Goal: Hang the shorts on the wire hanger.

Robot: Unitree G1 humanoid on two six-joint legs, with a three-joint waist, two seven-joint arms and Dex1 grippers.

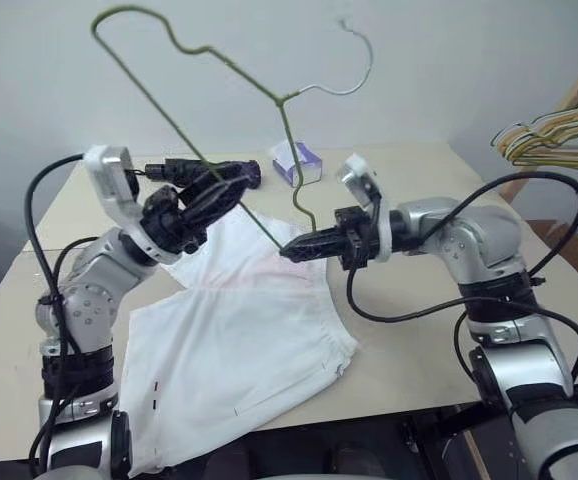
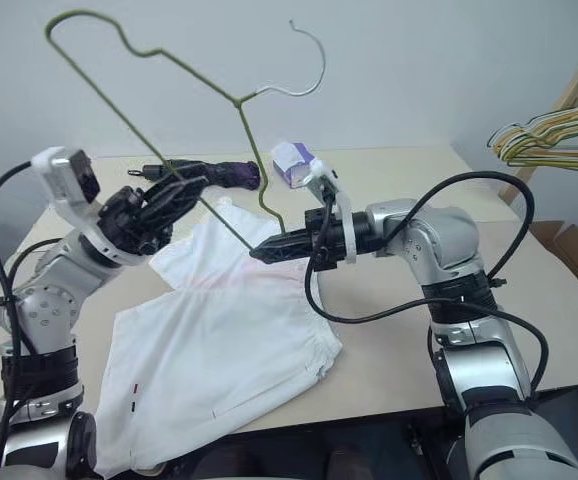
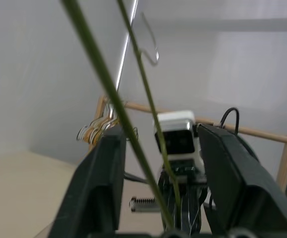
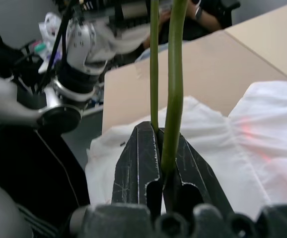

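Status: wire hanger is airborne above the tabletop, tilted, hook uppermost toward the back wall. Right tool is clamped shut on the hanger's lower corner; the right wrist view shows two green wire runs pinched between closed fingers. Left tool sits w/ fingers spread apart, one long wire side passing through the gap w/o visible contact, so no grip on that side. Shorts lie flat on the tabletop directly below both tools, waistband toward the right side, one leg hanging off the near edge; not threaded on or draped over any wire. Tissue box stands behind, near the far edge; bunch of coloured hangers well apart at right, uninvolved. Assessment: hanger pickup and transfer to right side appear done; hanging step not started. Remaining, approx.: free left tool takes the shorts, lifts them, feeds or drapes them over the hanger's bottom bar while right tool steadies the wire.
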